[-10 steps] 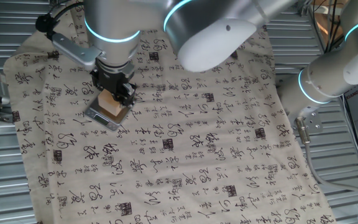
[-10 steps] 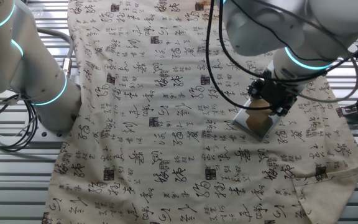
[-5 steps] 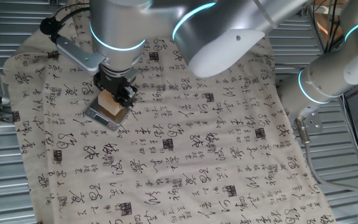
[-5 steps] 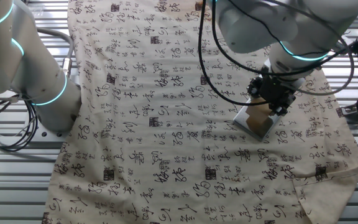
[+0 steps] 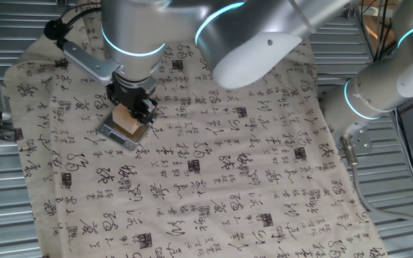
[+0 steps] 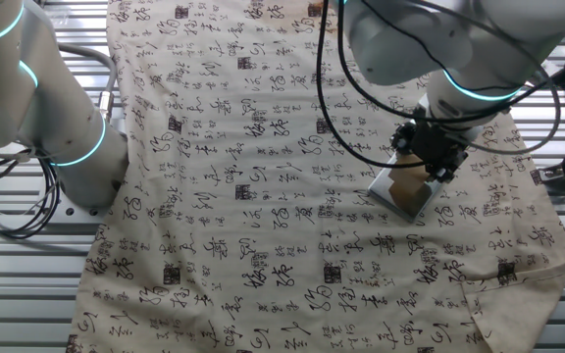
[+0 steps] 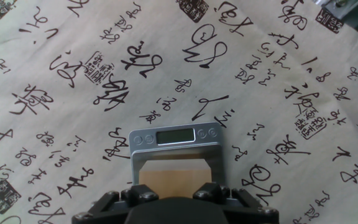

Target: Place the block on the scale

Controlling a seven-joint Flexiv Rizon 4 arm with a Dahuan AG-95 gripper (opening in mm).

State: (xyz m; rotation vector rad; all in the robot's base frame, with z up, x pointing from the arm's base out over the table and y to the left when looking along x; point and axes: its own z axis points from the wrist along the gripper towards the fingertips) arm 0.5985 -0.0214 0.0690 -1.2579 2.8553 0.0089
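Smooth tan wooden block [image 7: 171,176] sits on the flat square scale [image 7: 174,138]; the black end effector [image 5: 134,109] straddles it, grip cannot be told.

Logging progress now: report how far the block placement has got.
Done: the block sits on the scale platform, behind its display strip. In hand: the gripper hangs right over the block; whether it grips is hidden. Left: release if needed and lift clear.

Bright even light (soft shadows)
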